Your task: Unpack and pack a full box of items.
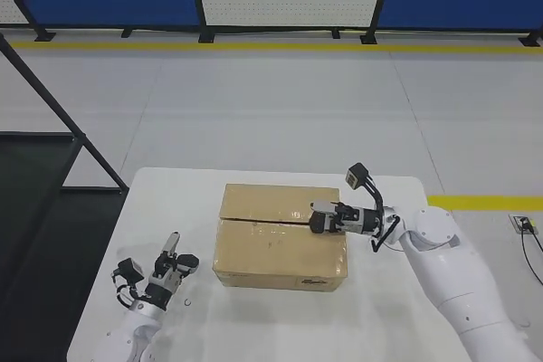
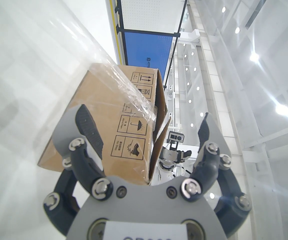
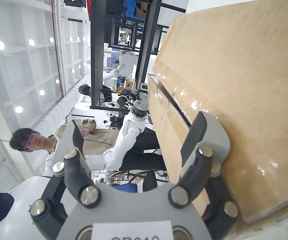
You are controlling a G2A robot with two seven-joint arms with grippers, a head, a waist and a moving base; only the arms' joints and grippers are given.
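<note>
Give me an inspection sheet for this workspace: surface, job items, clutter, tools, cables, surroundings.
Surface: white table, carrying the box.
Job's things: cardboard box, flaps down, shiny tape along the top seam.
Clutter: tiny speck near the left arm, too small to identify.
Tools: left tool open, low beside the box; right tool open, over the box top at the seam.
Cables: black cable looped at the right wrist; floor cable beyond the table.
Surroundings: black frame, blue panels, yellow floor line.

Overhead, seemingly close wrist views share box [image 1: 281,253].
</note>
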